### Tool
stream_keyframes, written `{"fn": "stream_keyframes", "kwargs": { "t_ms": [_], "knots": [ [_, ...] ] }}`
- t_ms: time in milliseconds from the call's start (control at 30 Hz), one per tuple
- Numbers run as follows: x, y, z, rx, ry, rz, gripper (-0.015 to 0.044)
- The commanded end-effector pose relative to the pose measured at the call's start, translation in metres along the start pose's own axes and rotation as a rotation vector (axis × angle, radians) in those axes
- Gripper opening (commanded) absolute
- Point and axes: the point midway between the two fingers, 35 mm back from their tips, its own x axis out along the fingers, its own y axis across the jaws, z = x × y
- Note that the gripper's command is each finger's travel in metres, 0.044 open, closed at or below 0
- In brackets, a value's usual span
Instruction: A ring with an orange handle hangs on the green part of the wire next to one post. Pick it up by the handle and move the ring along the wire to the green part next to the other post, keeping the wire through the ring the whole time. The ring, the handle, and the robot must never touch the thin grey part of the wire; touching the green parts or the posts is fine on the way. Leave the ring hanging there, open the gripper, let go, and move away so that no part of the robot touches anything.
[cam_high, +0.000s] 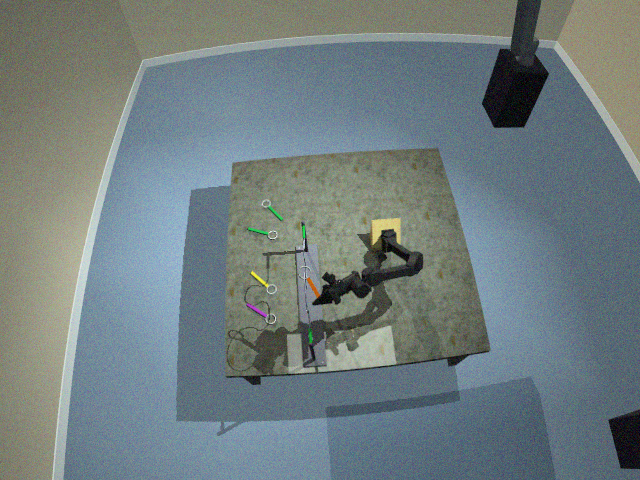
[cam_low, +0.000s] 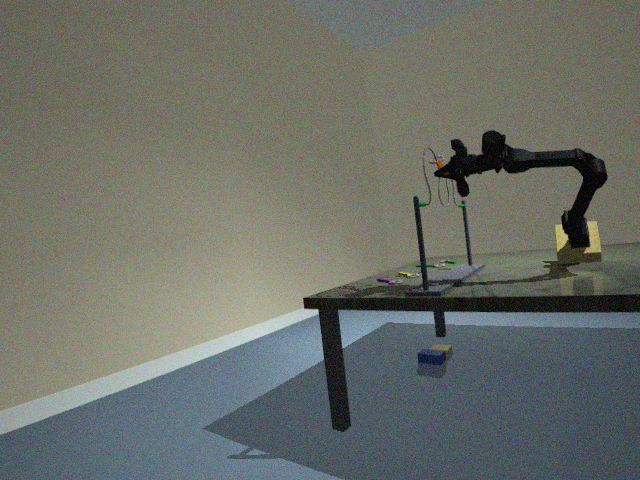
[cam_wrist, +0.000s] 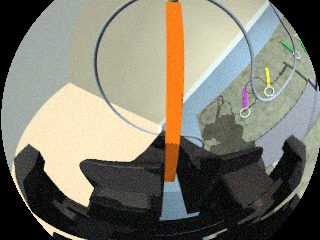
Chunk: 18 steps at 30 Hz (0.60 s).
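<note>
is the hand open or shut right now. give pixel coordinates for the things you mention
Shut on the orange handle (cam_high: 313, 287) (cam_low: 440, 164) (cam_wrist: 174, 75): the wrist view shows the handle's lower end between the fingers of the hand (cam_high: 316, 301) (cam_low: 438, 173) (cam_wrist: 167, 134).

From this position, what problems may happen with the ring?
The ring may brush the grey wire, which bends closely around here. The gripper holds the orange handle near its end, so small wrist turns might swing the ring widely.
</note>
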Motion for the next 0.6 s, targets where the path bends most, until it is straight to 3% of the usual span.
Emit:
{"fn": "stream_keyframes", "kwargs": {
  "t_ms": [0,567],
  "knots": [
    [0.000,-0.001,0.000,0.044,-0.008,0.014,-0.0150],
    [-0.010,0.006,0.002,0.242,0.053,0.110,-0.0150]
  ]
}}
